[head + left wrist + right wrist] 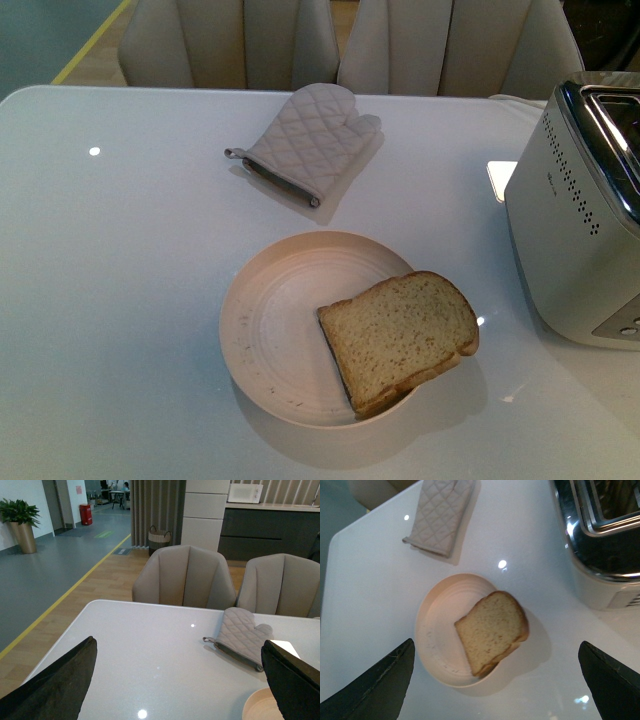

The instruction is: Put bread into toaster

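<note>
- On the bench (120, 300), near its front edge, the bread (400, 335) lies on a round plate (250, 300). The slice covers the half of the plate nearer the toaster (570, 230), and its rounded top rests on the rim.
- Orientation: the slice lies nearly flat. The rounded crust end points toward the toaster and the squared end toward the plate centre.
- Right gripper (495, 642): jaws spread wide, holding nothing. It hangs short of the plate, and the bread shows directly between its fingers (385, 680).
- Left gripper (178, 640): jaws also spread wide and empty. It faces across the bench toward the mitt (240, 637), with only the plate rim at the edge of its view.
- Judgement: the right arm is the nearer one for the pick. The toaster stands on the right arm's side, well apart from the plate.
- Materials:
  - bread: tan, porous crumb, darker crust, soft
  - plate: smooth, cream, ridged
  - toaster: boxy, white, vent holes, chrome slotted top
  - bench: glossy white
</note>
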Action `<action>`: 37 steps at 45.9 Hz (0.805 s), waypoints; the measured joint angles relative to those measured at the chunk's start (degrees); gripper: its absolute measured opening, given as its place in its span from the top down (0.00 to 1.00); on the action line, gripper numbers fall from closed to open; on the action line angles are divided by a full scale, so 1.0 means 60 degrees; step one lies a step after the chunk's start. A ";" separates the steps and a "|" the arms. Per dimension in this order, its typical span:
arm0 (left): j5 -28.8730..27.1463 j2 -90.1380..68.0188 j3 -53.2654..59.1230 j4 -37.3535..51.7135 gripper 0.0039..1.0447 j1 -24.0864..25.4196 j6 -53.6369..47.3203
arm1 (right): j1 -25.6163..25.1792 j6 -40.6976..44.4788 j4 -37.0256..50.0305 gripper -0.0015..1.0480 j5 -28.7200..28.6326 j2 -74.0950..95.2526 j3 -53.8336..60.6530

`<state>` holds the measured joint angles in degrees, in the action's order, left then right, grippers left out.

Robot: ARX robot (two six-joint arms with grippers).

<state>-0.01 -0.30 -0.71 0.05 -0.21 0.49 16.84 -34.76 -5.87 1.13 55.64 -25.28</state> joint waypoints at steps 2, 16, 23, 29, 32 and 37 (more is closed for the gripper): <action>0.0000 0.0000 0.0000 0.0000 0.07 0.0000 0.0000 | 0.0073 -0.0299 0.0124 0.09 -0.0127 0.0350 -0.0142; 0.0000 0.0000 0.0000 0.0000 0.06 0.0000 -0.0004 | 0.0605 -0.1985 0.1432 0.09 -0.0561 0.3224 -0.0415; 0.0000 0.0000 0.0000 0.0000 0.06 0.0000 -0.0004 | 0.0641 -0.2550 0.2539 0.09 -0.0616 0.5147 -0.0452; 0.0000 0.0000 0.0000 0.0000 0.06 0.0000 -0.0004 | 0.0583 -0.2860 0.3319 0.09 -0.0594 0.6925 -0.0645; 0.0000 0.0000 0.0000 0.0000 0.06 0.0000 -0.0004 | 0.0525 -0.3034 0.3683 0.09 -0.0678 0.7606 -0.0754; 0.0000 0.0000 0.0000 0.0000 0.06 0.0000 -0.0004 | 0.0495 -0.3282 0.4076 0.09 -0.0849 0.8459 -0.0933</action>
<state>-0.01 -0.30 -0.71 0.05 -0.21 0.47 19.81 -54.46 18.59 -3.97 106.39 -30.87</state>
